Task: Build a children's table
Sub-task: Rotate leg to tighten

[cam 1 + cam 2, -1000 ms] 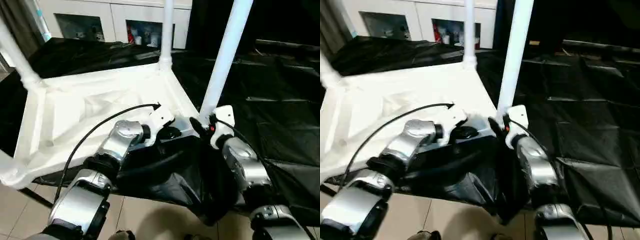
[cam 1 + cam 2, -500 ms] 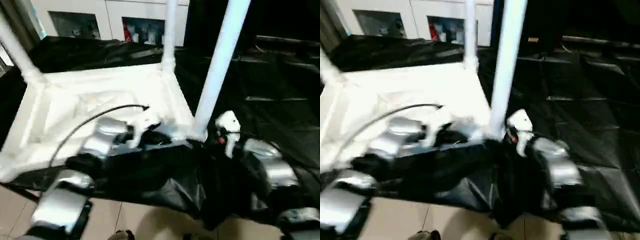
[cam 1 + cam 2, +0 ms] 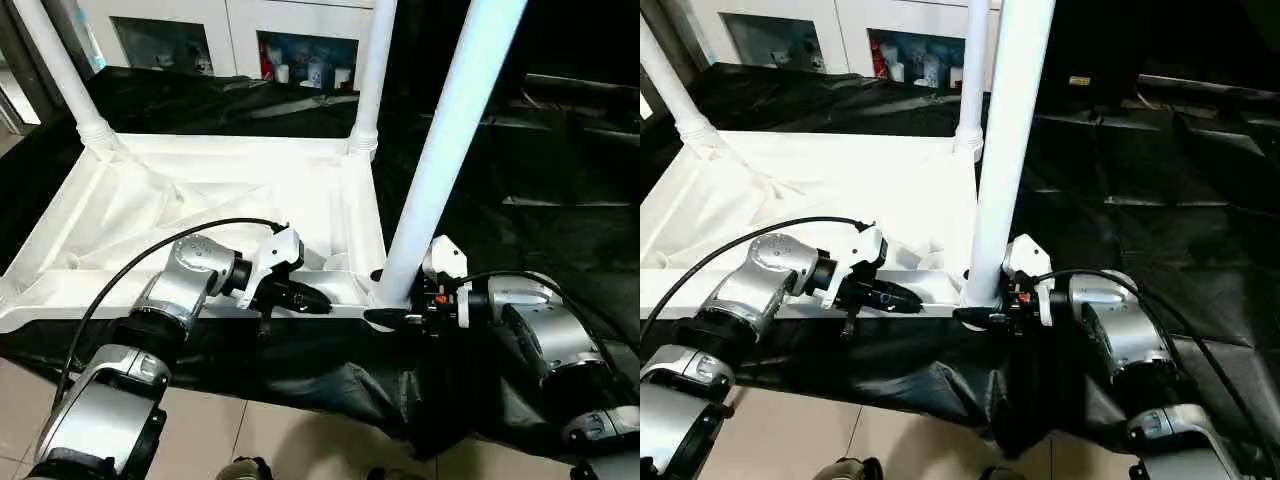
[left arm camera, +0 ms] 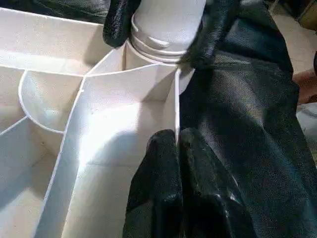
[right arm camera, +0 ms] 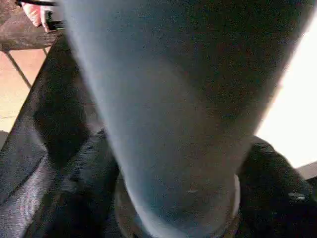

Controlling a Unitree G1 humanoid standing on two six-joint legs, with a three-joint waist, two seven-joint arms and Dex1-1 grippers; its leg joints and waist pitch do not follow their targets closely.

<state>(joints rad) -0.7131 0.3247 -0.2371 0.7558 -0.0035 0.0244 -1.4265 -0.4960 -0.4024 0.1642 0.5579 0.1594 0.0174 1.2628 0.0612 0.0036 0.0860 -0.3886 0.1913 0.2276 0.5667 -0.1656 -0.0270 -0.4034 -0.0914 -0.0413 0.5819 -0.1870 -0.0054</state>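
Three legs: you have the white plastic children's table [image 3: 210, 200] lying upside down on the black sheet [image 3: 560, 180], ribbed underside up, with three white tapered tubular legs showing upright in their corner sockets.
Near-right leg [image 3: 440, 150]: it stands in the near right corner, between your two grippers.
Right gripper [image 4: 158, 27]: its black fingers are spread around the base of that leg, one on each side.
Left gripper [image 4: 176, 148]: your fingers are pressed together, tips at the thin near rim of the table, just left of that corner.
Far side: white cabinets [image 3: 230, 30] with glass doors stand beyond the sheet.
In the way: the near-right leg hides part of your right gripper.
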